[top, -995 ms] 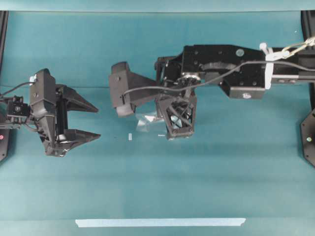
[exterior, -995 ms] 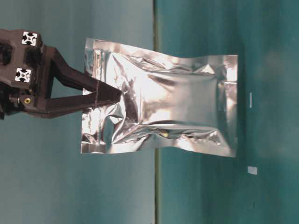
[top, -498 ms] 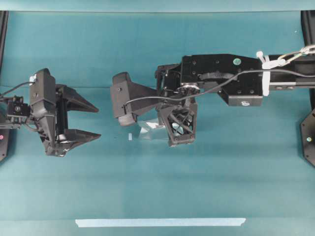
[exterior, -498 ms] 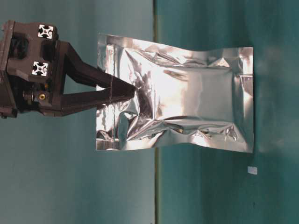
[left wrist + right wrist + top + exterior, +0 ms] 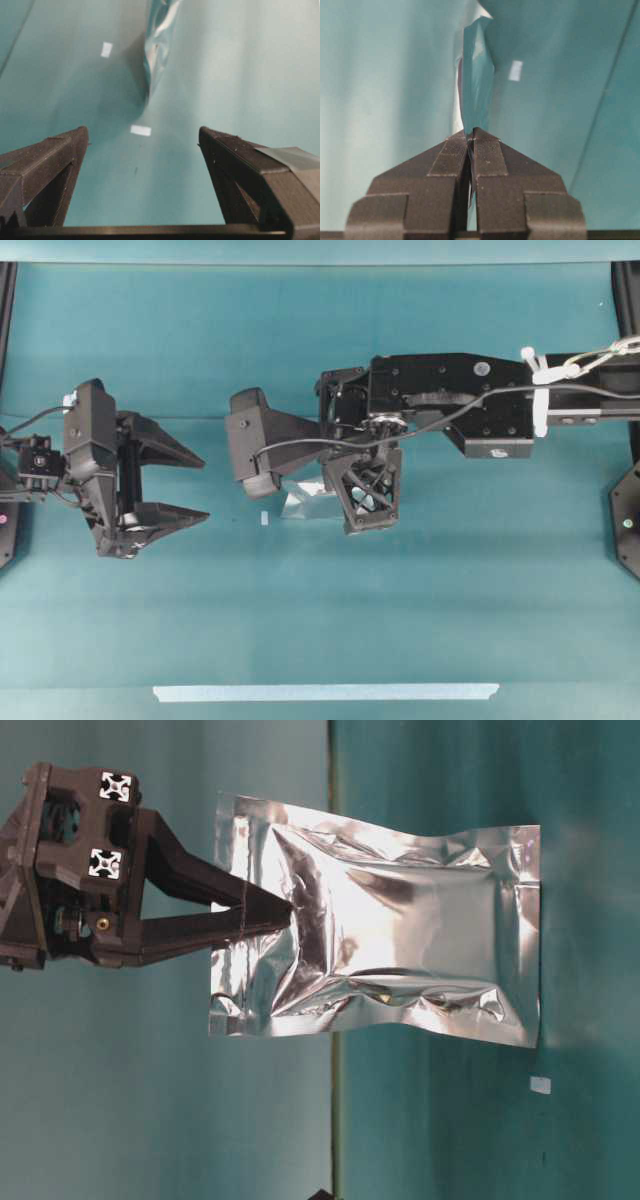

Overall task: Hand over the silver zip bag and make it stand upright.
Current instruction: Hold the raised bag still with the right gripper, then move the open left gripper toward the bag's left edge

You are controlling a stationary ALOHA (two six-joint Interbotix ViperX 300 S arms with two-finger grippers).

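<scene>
Table (image 5: pixel 320 630) cloth spans the overhead view, where the right gripper (image 5: pixel 305 502) reaches to centre and hides most of the bag (image 5: pixel 300 502), while the left gripper (image 5: pixel 195 485) waits well apart with jaws spread wide. Table-level view alone shows the bag (image 5: pixel 400 930) in full, its bottom edge at the table surface and the right gripper (image 5: pixel 285 915) clamped on its top seal. Right wrist view confirms both jaws pressed together on the foil edge (image 5: pixel 472 100); left wrist view shows a small white tab (image 5: pixel 140 130) on the cloth between bag and left gripper.
</scene>
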